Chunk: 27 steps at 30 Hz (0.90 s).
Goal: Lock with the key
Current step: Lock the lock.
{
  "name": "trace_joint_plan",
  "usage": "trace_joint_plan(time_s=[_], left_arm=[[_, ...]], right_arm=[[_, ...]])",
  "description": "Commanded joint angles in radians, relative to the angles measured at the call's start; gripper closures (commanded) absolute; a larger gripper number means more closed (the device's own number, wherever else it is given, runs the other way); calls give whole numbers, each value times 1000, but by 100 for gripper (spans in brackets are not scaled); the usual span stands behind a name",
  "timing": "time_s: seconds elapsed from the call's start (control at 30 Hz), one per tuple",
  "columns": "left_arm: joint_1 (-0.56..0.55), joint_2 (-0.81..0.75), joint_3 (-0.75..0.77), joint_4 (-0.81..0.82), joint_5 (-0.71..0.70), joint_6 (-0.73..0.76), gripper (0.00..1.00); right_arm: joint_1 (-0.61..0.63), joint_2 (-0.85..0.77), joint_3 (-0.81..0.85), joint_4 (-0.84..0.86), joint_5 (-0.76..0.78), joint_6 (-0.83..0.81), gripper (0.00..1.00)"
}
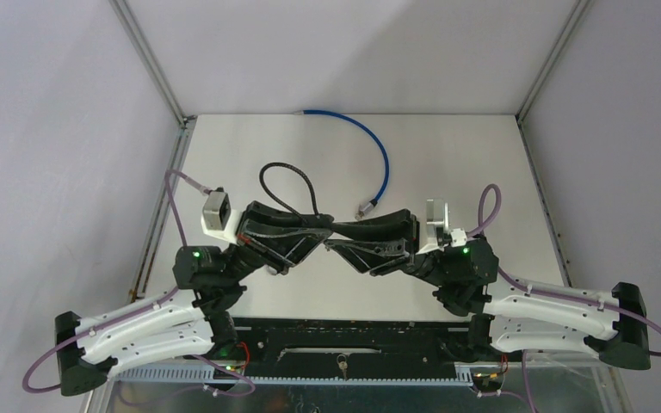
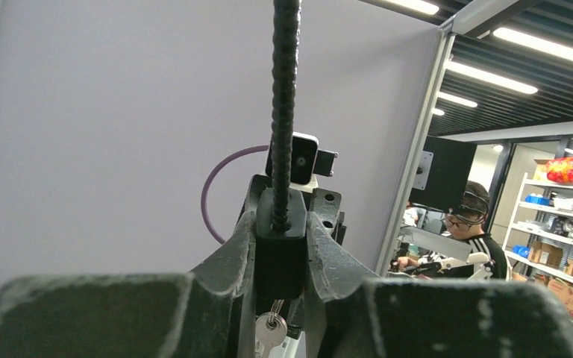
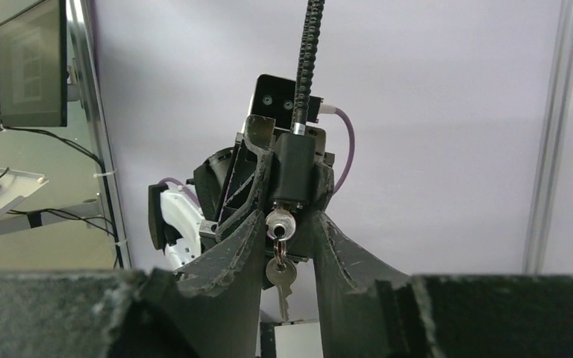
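The key [image 3: 280, 222] sat in the end of the lock body [image 3: 296, 168] facing the right pincer [image 3: 289, 218], with a spare key [image 3: 280, 274] dangling from it, all held clear of the surface [image 1: 447, 155]. It looked like thin, hard, slick metal, best pinched flat across its head. The right pincer stood partly open around that head, not clearly gripping. The left pincer [image 2: 281, 231] was clamped on the rigid body. Beyond, the ribbed cable [image 2: 284, 89] looked springy and likely to tug. The keyway was hidden, and from above both pincers masked the lock.
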Motion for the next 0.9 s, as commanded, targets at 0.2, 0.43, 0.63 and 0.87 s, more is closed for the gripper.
trace_joint_plan(time_s=[0.2,0.43,0.63,0.87], left_arm=[[-1,26,59,76,69,-25,100],[-1,32,66,83,103,-28,100],[-1,29,61,86,108,-28,100],[-1,19,50,94,100,-26,100]], right_arm=[[-16,14,8,-40,-50,32,74],[-27,21,8,-50,-18,46,71],[-30,20,8,-48,-8,42,81],[-32,14,8,-35,-34,46,67]])
